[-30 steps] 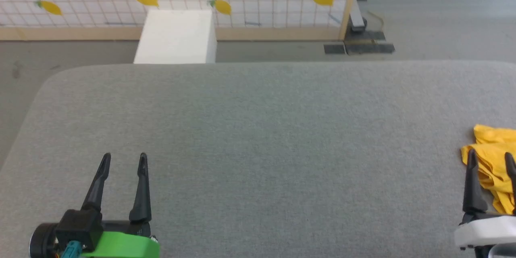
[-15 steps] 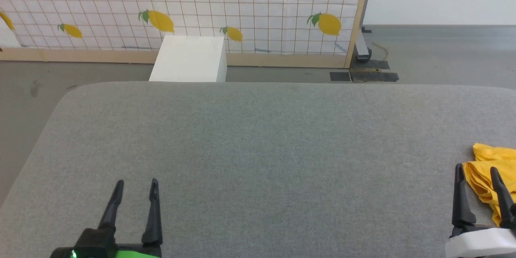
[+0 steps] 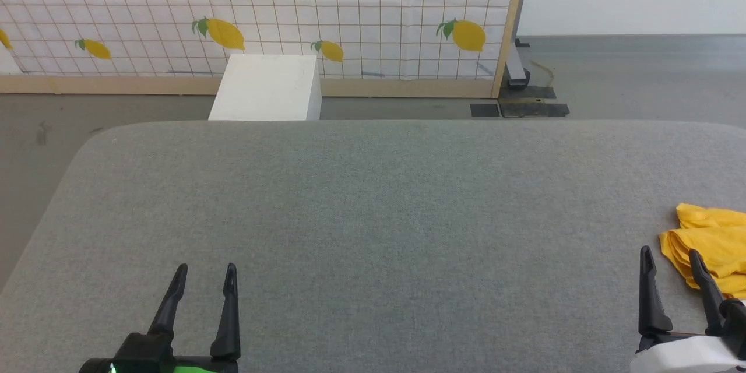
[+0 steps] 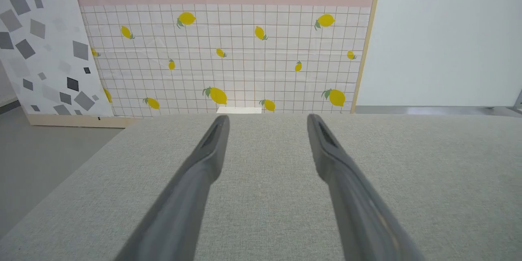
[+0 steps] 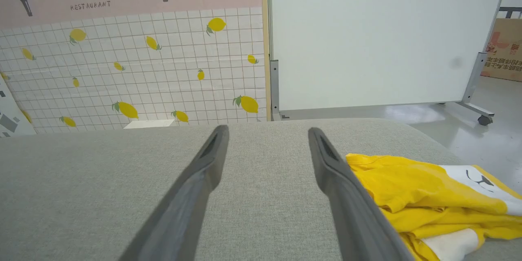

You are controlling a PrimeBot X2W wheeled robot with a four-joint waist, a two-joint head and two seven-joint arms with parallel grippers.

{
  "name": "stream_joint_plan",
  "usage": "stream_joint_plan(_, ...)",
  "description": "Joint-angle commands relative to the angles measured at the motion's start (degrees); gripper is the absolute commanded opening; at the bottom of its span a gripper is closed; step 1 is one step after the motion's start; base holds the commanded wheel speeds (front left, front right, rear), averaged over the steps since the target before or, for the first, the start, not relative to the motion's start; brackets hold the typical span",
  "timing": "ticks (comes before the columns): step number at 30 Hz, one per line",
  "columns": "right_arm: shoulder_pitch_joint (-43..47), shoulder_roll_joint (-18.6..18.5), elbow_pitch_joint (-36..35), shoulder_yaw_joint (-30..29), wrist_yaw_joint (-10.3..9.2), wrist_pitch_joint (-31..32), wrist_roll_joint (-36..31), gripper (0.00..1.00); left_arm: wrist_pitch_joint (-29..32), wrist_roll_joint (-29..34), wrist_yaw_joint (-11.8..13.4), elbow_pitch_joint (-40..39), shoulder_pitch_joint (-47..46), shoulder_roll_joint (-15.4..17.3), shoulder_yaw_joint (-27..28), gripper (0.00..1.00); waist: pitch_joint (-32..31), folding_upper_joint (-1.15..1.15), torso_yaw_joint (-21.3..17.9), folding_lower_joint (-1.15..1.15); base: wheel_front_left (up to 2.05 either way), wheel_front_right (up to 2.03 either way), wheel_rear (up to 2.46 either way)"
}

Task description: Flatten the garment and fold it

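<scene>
I'm working with two hands here, and both stand wide and hold nothing. The left hand [image 3: 207, 271] sits at the lower left of the head view. Its two dark fingers [image 4: 204, 159] are spread apart over bare grey fabric. The right hand [image 3: 669, 253] is at the lower right, its two fingers spread the same way.

There is one garment [image 3: 711, 242], a bright yellow T-shirt. It lies bunched in a heap at the right edge of the counter [image 3: 373, 204], just ahead of the right hand and to its right. In the right wrist view the hand's right finger crosses the near edge of the cloth, and I can't tell whether the two touch. In that view I count two white patches on the shirt, and the farther one carries thin black lines. The cloth is rumpled into several folds rather than lying flat. The left hand is well apart from it, across the counter.

Past the counter's far edge I count one white box [image 3: 265, 87] on the floor. It stands in front of one screen [image 3: 349, 6] printed with a grid and lemons. To the right of the screen stands one plain white panel [image 5: 383, 36] with a caster on its foot. One cardboard box [image 5: 503, 49] is at the far right.
</scene>
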Motion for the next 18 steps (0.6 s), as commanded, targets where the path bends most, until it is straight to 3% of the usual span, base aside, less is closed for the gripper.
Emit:
stream_joint_plan(1,0.6,0.0,-0.1,0.2,-0.1,-0.3,-0.1,1.0,-0.3,0.2,-0.3,0.1,0.5,-0.3,0.2,1.0,0.3,0.0,-0.2,0.0,0.0,0.0,0.0)
stream_joint_plan(18,0.6,0.0,0.1,2.7,-0.1,-0.3,-2.8,1.0,-0.3,0.7,-1.7,1.5,-0.9,0.2,-0.3,1.0,1.5,0.0,-0.3,0.0,0.0,0.0,0.0)
